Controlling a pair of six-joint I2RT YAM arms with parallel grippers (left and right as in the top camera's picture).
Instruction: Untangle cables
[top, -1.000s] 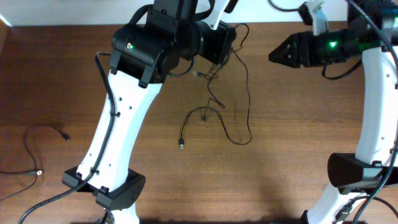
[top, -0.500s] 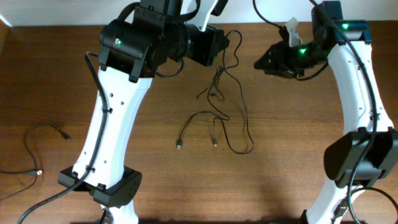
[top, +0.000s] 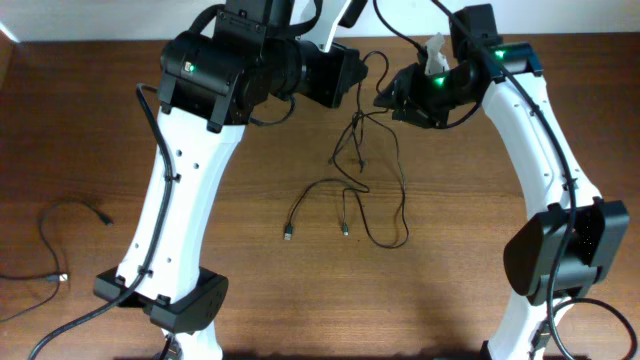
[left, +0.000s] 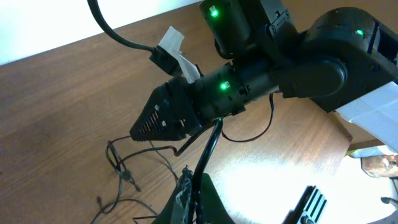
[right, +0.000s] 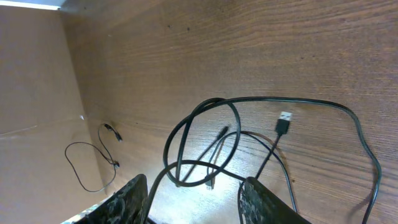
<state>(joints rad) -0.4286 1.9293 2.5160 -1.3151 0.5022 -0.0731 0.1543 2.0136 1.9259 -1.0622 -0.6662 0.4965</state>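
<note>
Nearest our bases, a separate cord lies by the left edge of the worktop, well apart from the rest. Mid-worktop, the cables sprawl in loose loops, with two plug ends lying free on our side. Their strands run farther back to a small tangle between our two hands. Our left hand is closed on one strand, which climbs out from its fingers. Our right hand stands half open, its fingers either side of a looped strand. A USB plug rests on the wood just past that loop.
</note>
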